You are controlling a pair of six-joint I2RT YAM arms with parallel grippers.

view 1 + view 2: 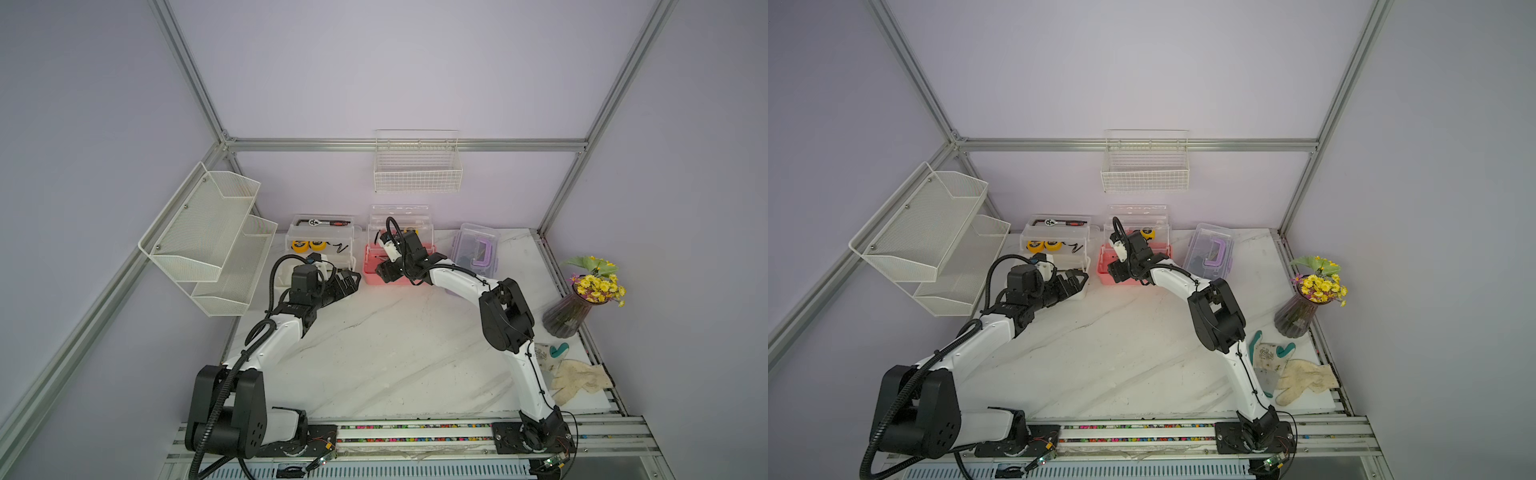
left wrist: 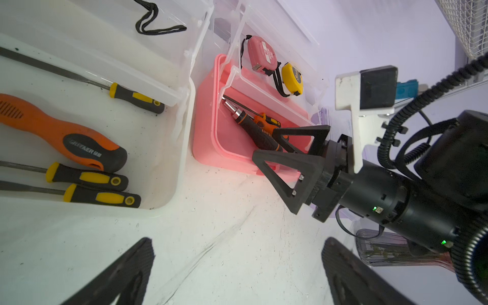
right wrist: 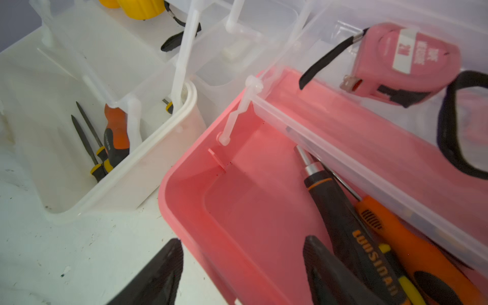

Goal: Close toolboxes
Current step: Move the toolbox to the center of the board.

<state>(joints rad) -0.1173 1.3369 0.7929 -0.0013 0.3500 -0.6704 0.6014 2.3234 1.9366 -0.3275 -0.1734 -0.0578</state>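
**Jaws spread across the pink box (image 3: 237, 211) wall**

We see the right gripper (image 3: 241, 240) parted and holding nothing. One finger hangs outside the front wall of the pink box. The other hangs inside it, over the screwdrivers (image 3: 343, 224) lying in the base; we cannot tell whether it touches them. The left wrist view shows the same gripper (image 2: 264, 144) astride that rim.

The left gripper (image 2: 239, 240) is spread wide and empty. It sits well above bare table (image 1: 395, 353), just in front of the gap between the white box (image 2: 182, 148) and the pink box.

The pink box stands open at the middle of the table's back edge. Its clear lid is up and a clear tray (image 3: 343, 142) is raised on hinge arms above the base. That tray carries a pink tape (image 3: 406, 60) and a yellow tape (image 2: 291, 76).

Just to its left the white box (image 1: 332, 266) is open too, with its trays stepped upward. A ratchet (image 1: 324, 222) lies in the top one. An orange driver (image 2: 66, 137) and slimmer black-and-yellow ones rest in the base.

To the right of the pink box sits the purple box (image 1: 478, 249). Its clear lid appears down, with the purple handle on top. The right arm reaches past its front, and both grippers are apart from it.

Farther out, a wire basket (image 1: 417, 174) hangs on the back wall. A mesh rack (image 1: 208, 237) is fixed to the left wall. A vase (image 1: 567, 318) of yellow flowers stands near the right edge, with gloves (image 1: 577, 378) lying in front of it.
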